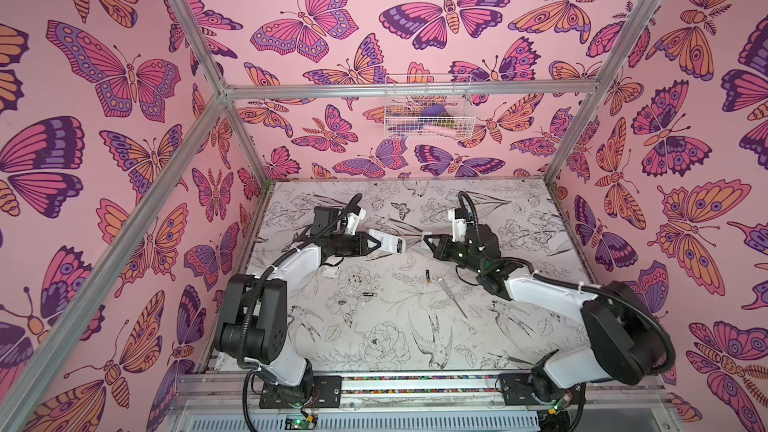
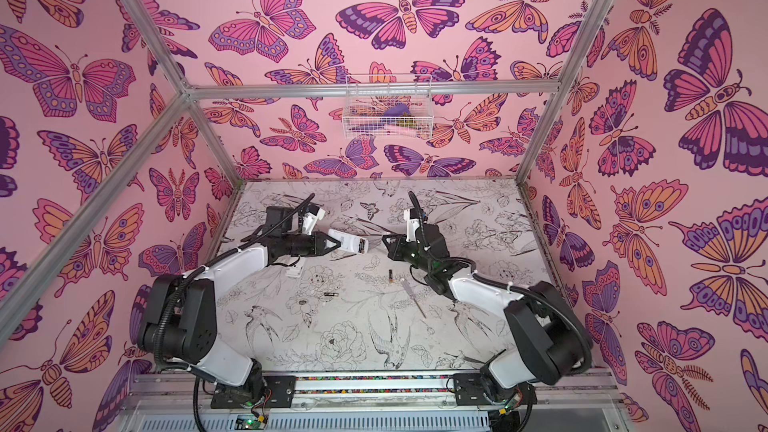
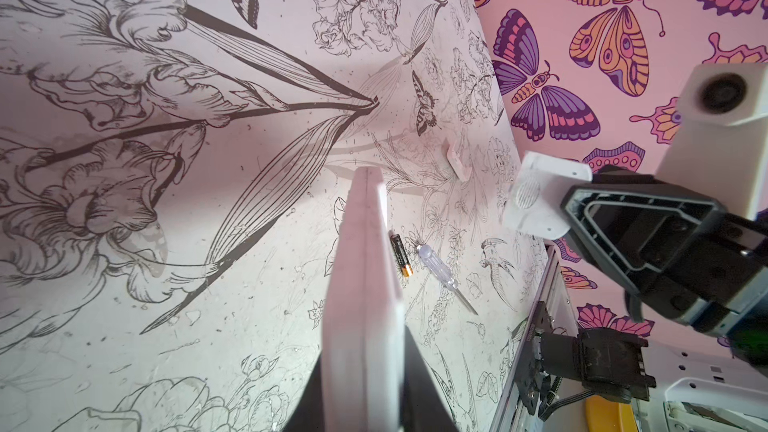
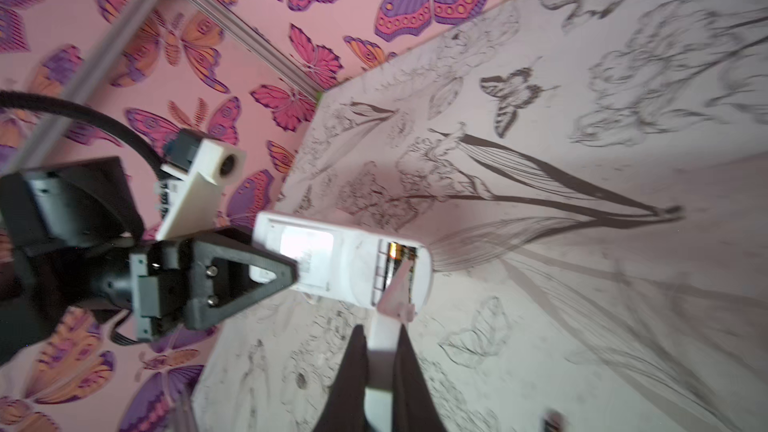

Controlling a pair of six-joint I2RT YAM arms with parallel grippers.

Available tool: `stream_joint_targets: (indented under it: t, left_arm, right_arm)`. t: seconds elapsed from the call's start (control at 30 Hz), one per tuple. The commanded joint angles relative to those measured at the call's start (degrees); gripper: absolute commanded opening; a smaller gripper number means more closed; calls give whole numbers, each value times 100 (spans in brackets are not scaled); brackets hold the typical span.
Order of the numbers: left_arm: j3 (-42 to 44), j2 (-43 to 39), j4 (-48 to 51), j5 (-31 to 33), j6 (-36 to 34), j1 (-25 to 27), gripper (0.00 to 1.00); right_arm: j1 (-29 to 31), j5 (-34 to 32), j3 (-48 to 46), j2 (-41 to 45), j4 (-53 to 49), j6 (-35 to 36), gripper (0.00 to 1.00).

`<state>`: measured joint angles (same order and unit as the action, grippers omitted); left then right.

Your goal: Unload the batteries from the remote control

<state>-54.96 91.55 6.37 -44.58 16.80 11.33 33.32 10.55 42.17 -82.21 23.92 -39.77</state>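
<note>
The left tool [image 1: 375, 243] grips the remote [image 1: 390, 244] with its open end facing right, so the right tool [image 1: 432, 239], pinching a white piece [image 4: 392, 297], can poke batteries [image 4: 397, 253] out.

Pink walls [image 1: 104, 160] carry orange-and-purple butterflies, the surface [image 1: 374, 326] is white with black-inked flowers, the remote [image 1: 388, 242] white, the batteries [image 1: 427, 277] black and gold.

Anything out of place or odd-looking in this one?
Nothing looks damaged. Two batteries lie loose on the table, apart and at different angles: one near the screwdriver, one off to its left. The remote in the left tool has its compartment open, with one battery showing inside.
</note>
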Motion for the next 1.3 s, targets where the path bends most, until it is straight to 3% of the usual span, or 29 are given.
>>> stream_joint_targets:
  t: [0.0, 0.1, 0.33, 0.77, 0.97, 1.27]
  left_arm:
    - [194, 108, -375, -26, 275, 104, 0]
    - [267, 168, -413, 116, 462, 119, 0]
    - [487, 208, -576, 172, 726, 226, 0]
    - [1005, 84, -936, 474, 835, 229, 0]
    - [952, 225, -971, 641, 819, 205, 23]
    - [697, 484, -715, 884, 712, -38, 33]
  right_arm:
    - [-66, -728, 173, 382, -1991, 965, 2]
    - [-98, -1254, 137, 740, -2801, 1215, 2]
    - [-228, -2252, -132, 1127, -3621, 1349, 2]
    - [-465, -2487, 7, 476, -4194, 1234, 4]
    - [-467, -2484, 131, 57, -4244, 1211, 5]
    - [-478, -2450, 222, -388, -4139, 1121, 10]
